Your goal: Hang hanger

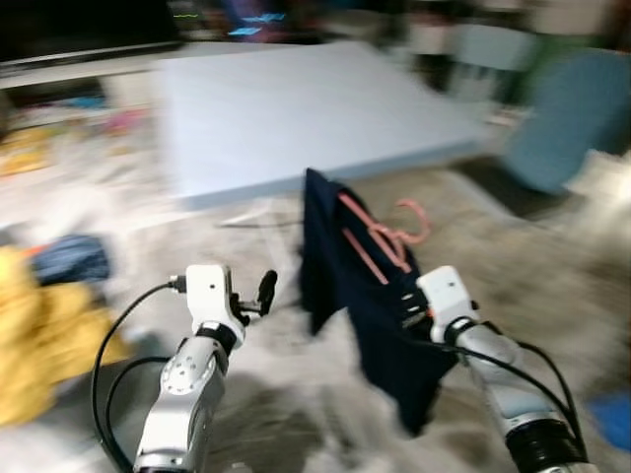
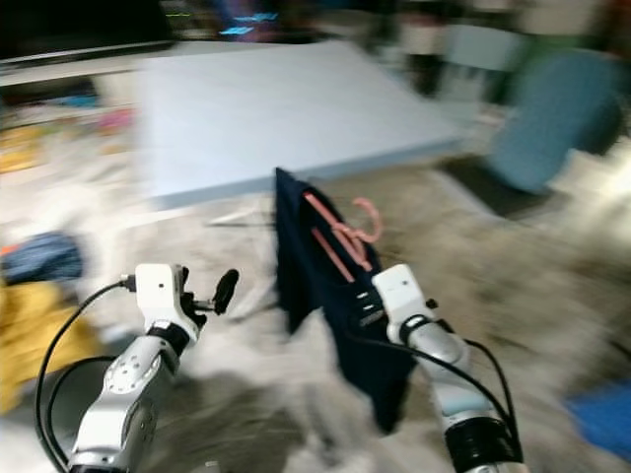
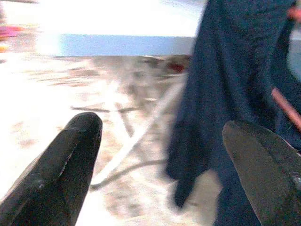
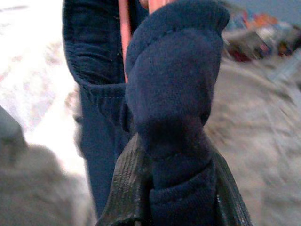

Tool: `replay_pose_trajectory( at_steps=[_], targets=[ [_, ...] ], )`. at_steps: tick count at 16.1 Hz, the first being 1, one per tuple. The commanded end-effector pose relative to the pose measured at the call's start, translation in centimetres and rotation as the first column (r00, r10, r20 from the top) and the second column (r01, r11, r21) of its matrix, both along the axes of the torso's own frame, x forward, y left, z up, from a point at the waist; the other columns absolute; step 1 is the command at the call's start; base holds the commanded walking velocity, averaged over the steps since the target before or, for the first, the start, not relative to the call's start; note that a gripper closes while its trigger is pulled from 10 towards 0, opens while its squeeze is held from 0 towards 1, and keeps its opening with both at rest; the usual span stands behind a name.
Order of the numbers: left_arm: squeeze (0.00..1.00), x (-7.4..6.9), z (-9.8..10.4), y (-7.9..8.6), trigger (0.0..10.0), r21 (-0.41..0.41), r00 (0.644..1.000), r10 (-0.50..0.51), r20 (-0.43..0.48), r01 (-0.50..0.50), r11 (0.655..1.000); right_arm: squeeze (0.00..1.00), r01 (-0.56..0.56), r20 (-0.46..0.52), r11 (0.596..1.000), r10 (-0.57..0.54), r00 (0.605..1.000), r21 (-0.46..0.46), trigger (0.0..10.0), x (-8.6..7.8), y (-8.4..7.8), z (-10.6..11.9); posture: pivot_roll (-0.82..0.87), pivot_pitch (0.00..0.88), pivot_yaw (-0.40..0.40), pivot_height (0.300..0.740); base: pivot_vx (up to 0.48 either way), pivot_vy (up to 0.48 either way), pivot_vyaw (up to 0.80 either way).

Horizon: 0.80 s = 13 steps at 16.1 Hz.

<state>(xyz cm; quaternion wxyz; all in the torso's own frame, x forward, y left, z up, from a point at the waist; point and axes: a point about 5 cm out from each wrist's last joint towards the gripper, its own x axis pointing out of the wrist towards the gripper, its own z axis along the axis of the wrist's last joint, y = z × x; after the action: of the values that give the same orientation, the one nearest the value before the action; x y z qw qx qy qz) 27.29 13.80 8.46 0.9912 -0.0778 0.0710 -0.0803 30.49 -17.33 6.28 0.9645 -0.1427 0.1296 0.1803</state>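
Note:
A dark navy garment (image 1: 355, 296) hangs on a salmon-pink hanger (image 1: 380, 236), whose hook (image 1: 416, 219) curls to the right. My right gripper (image 1: 409, 301) holds both up in front of me, shut on the cloth and hanger; in the right wrist view the navy fabric (image 4: 171, 94) is bunched between its fingers (image 4: 127, 188). My left gripper (image 1: 258, 296) is raised just left of the garment, apart from it. Its fingers (image 3: 66, 165) stand open with nothing between them. The head views are blurred by motion.
A large pale-blue table stands ahead. A yellow cloth pile (image 1: 39, 335) and a blue bundle (image 1: 69, 258) sit at my left. A teal chair (image 1: 567, 118) stands at the right, and a blue item (image 1: 613, 419) lies low right.

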Motion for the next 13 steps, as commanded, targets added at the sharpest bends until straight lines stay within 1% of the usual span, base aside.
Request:
replay_pose_trajectory(
  at_steps=[1, 2, 4, 6, 7, 9, 11, 13],
  targets=[
    [0.00, 0.0, 0.4, 0.6, 10.0, 0.018, 1.000, 0.018, 0.007, -0.018, 1.000, 0.00, -0.044, 0.078, 0.999, 0.041, 0.996, 0.032, 10.0, 0.6, 1.4, 1.7, -0.10, 0.000, 0.011, 0.740, 0.000, 0.352, 0.80],
    [0.00, -0.1, 0.4, 0.5, 10.0, 0.029, 1.000, 0.011, 0.004, -0.011, 1.000, 0.00, -0.047, 0.080, 0.998, 0.044, 0.996, 0.031, 10.0, 0.6, 1.5, 1.8, -0.10, 0.000, 0.018, 0.740, 0.000, 0.000, 0.55],
    [0.00, -0.3, 0.4, 0.1, 10.0, 0.044, 1.000, -0.023, 0.005, 0.023, 0.999, 0.00, -0.042, 0.088, 0.999, 0.039, 0.995, 0.033, 10.0, 0.6, 1.5, 2.0, -0.12, 0.000, 0.033, 0.740, 0.000, 0.000, 0.00],
    [0.00, -0.3, 0.4, -0.1, 10.0, 0.054, 0.998, -0.055, 0.001, 0.055, 0.997, 0.00, -0.023, 0.092, 0.999, 0.020, 0.996, 0.032, 10.0, 0.3, 1.0, 2.1, -0.13, 0.000, 0.041, 0.740, 0.000, 0.000, 0.00],
    [0.00, 0.1, 0.6, -0.4, 10.0, 0.067, 0.997, -0.071, 0.005, 0.070, 0.995, 0.00, -0.018, 0.086, 1.000, 0.016, 0.996, 0.024, 10.0, 0.0, 0.6, 2.0, -0.14, 0.000, 0.041, 0.740, 0.000, 0.000, 0.00],
    [0.00, 0.6, 1.0, -0.7, 10.0, 0.053, 0.996, -0.084, 0.020, 0.083, 0.995, 0.00, -0.025, 0.079, 1.000, 0.024, 0.997, 0.011, 10.0, -0.1, 0.5, 2.0, -0.14, 0.000, 0.038, 0.740, 0.000, 0.000, 0.00],
    [0.00, 0.8, 1.3, -1.0, 10.0, 0.030, 0.995, -0.093, 0.035, 0.091, 0.995, 0.00, -0.035, 0.078, 0.999, 0.035, 0.996, 0.006, 10.0, -0.3, 0.5, 2.0, -0.15, 0.000, 0.033, 0.740, 0.000, 0.000, 0.00],
    [0.00, 0.8, 1.3, -1.1, 10.0, 0.020, 0.996, -0.085, 0.038, 0.084, 0.996, 0.00, -0.042, 0.082, 0.999, 0.041, 0.996, 0.009, 10.0, -0.3, 0.9, 2.2, -0.15, 0.000, 0.030, 0.740, 0.000, -0.386, 0.00]
  ],
)
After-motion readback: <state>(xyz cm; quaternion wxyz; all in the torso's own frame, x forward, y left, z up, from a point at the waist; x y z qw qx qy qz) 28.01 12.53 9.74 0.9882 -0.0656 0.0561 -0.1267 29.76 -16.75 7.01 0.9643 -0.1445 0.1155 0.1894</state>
